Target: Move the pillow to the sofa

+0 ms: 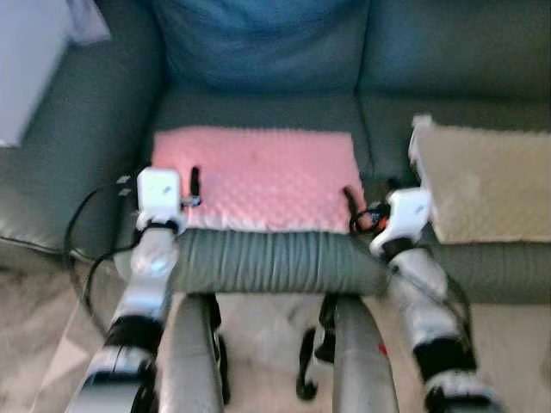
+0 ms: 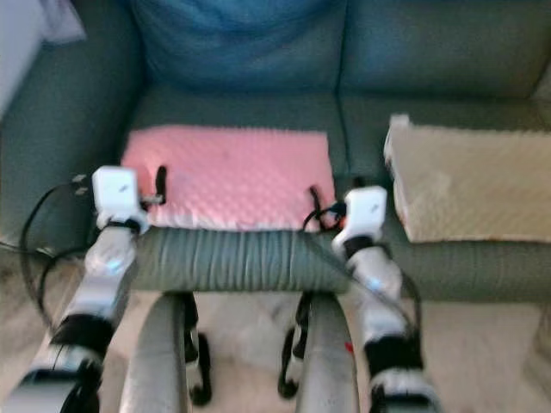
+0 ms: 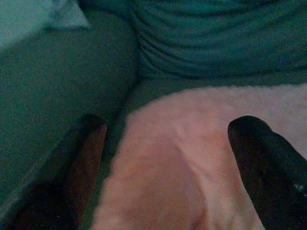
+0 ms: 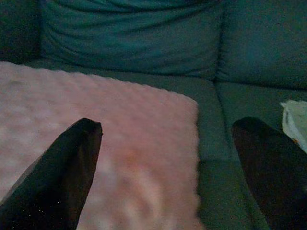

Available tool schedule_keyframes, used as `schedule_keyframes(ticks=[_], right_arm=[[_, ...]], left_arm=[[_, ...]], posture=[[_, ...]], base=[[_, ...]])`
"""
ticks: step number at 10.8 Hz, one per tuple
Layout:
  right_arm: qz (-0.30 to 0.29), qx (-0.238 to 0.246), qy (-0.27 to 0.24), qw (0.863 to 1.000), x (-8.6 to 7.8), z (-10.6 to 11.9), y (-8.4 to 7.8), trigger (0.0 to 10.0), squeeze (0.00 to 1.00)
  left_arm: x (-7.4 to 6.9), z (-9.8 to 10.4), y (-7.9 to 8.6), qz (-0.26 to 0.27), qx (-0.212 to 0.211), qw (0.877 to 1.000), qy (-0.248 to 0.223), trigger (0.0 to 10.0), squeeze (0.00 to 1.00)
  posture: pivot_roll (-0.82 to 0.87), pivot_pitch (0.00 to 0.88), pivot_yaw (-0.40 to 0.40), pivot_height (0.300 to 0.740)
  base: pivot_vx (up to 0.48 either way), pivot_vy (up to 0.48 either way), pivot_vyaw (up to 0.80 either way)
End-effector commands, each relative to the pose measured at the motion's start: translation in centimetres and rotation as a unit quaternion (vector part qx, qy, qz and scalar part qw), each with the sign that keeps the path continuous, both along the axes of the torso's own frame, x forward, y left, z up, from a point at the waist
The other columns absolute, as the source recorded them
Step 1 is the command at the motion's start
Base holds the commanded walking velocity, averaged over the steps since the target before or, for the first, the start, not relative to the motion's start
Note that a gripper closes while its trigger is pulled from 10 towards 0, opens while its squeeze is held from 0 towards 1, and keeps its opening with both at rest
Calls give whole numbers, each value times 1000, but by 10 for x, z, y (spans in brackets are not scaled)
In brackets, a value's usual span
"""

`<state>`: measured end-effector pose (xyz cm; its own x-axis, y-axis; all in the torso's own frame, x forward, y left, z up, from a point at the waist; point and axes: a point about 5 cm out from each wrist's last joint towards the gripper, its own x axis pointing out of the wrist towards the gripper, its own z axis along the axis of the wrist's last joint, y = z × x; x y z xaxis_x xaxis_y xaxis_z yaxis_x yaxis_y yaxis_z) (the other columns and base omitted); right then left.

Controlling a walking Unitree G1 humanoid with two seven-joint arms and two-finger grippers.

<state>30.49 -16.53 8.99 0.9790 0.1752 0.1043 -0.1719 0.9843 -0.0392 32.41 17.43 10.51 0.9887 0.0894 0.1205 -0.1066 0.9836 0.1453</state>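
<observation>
Pink pillow lying flat on the sofa seat. Left gripper at its 8 o'clock corner, right gripper at its 4 o'clock corner, fingers of both spread wide apart over the near edge. Beige pillow at 3 o'clock, beside.

Bumpy, seemingly plush pillow, matt sofa
</observation>
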Motion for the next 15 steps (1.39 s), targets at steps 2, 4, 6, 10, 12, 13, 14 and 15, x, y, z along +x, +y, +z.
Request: schedule_keyframes(ticks=[2,4,6,10,12,13,14,15], right_arm=[[3,-2,3,1000,-9,-5,6,10000,1000],[5,11,8,1000,-17,-8,16,10000,1000],[-7,52,47,998,-28,-18,20,10000,0],[9,34,31,999,-21,-7,20,10000,0],[0,29,26,999,-14,-2,13,10000,0],[-2,27,26,999,-13,-2,12,10000,0],[-2,27,27,999,-12,-1,12,10000,0],[0,27,27,999,-12,-1,14,10000,0]], left_arm=[[-10,3,5,11,0,1000,-17,10000,1000],[-30,-2,1,-3,-1,1000,-15,10000,1000],[-53,-17,14,24,19,1000,6,10000,1000],[-45,-22,2,23,4,999,30,10000,0],[-38,-17,1,21,6,999,26,10000,0],[-37,-18,1,24,4,999,28,10000,0],[-37,-18,1,25,3,999,31,10000,0],[-37,-19,0,26,2,999,33,10000,0]], posture=[[-26,78,13,603],[-17,57,-3,603],[-11,50,-11,603],[-28,34,-21,643],[-29,32,-25,683],[-27,32,-26,703],[-26,33,-28,723],[-27,33,-29,740]], base=[[0,0,0],[0,0,0],[0,0,0],[0,0,0],[0,0,0],[0,0,0],[0,0,0],[0,0,0]])
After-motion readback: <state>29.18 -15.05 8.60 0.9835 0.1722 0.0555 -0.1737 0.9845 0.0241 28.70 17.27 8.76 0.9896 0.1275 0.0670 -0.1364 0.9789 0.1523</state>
